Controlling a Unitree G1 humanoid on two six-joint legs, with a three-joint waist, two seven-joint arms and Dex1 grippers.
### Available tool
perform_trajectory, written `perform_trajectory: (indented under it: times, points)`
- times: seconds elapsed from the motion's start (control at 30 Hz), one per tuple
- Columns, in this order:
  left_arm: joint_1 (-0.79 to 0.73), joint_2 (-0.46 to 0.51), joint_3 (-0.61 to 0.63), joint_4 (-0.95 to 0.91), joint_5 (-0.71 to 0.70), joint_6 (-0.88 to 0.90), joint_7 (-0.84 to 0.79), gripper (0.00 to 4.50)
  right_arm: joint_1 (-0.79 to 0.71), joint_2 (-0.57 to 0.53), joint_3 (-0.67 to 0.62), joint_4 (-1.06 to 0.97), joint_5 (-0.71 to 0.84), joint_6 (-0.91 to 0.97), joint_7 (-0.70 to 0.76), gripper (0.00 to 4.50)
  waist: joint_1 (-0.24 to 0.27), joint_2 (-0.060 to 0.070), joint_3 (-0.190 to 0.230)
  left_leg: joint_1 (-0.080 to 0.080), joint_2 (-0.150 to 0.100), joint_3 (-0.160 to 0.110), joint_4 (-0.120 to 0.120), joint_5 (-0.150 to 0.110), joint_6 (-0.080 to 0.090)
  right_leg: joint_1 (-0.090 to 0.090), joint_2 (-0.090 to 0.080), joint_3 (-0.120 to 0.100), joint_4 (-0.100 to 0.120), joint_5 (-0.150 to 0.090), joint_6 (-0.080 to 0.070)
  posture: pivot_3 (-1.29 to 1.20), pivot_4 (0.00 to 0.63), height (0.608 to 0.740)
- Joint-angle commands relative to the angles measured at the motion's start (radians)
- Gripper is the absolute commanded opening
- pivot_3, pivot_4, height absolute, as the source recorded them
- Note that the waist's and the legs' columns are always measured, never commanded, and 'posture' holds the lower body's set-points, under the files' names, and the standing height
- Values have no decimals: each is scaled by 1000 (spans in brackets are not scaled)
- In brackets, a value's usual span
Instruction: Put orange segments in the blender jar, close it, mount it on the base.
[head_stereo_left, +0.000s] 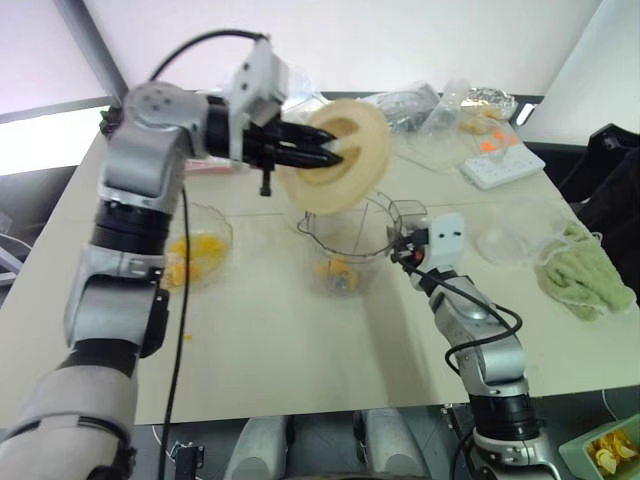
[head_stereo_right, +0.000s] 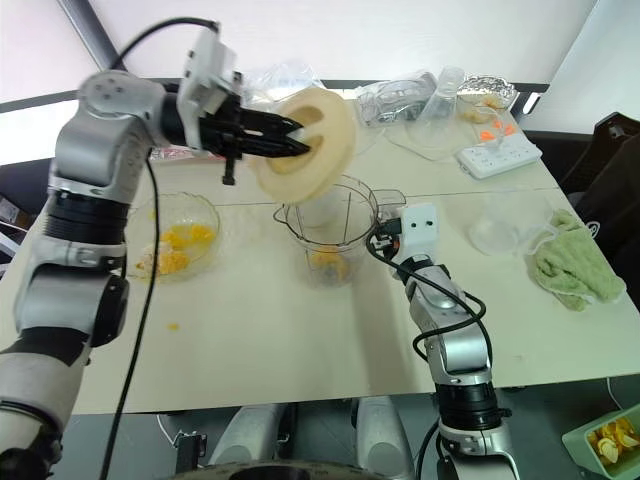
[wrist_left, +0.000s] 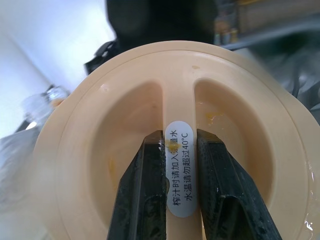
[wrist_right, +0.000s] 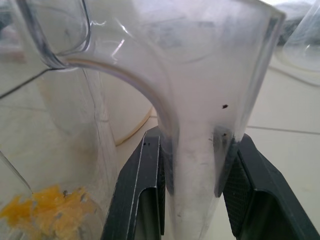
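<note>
- The left gripper (head_stereo_left: 325, 150) is clenching the raised centre rib of the cream-yellow lid (wrist_left: 170, 125), one black finger (wrist_left: 142, 195) on each side of the rib, and holding the lid on edge in the air.
- The right gripper (wrist_right: 192, 165) is gripping the side handle (wrist_right: 200, 125) of the blender jar (head_stereo_right: 330, 225), its two fingers pressing the handle from either side.
- The jar is standing upright on the table (head_stereo_left: 280, 350), its long axis vertical and its wide rim facing up, with orange segments (head_stereo_right: 328, 262) lying at its bottom.
- The lid is hanging just above and slightly behind the jar's rim, tilted well off level, so by my reading the closing step is turning on this one relation: the jar's mouth is lying below the left jaws, and the lid needs rolling flat before coming down.
- The right arm is the nearer one to the rim; it is only steadying the jar.
- A shallow clear bowl (head_stereo_right: 180, 235) with more segments is sitting to the jar's left.
</note>
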Motion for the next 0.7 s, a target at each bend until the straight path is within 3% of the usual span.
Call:
perform_trajectory:
  times: [0.03,0.7]
  points:
    - [2,-24,-12,-31,-16,-5,-9,262,0,17,8,-59,-8,-23,-2,905,-4,0,0,0,0,0,0,0,0,0,0,0,0,0,0,0,150,740]
    - [78,-51,-190,200,197,-238,-55,262,21,55,12,-75,-51,-32,-17,905,3,0,-2,4,0,0,0,0,0,5,1,0,0,0,0,0,150,740]
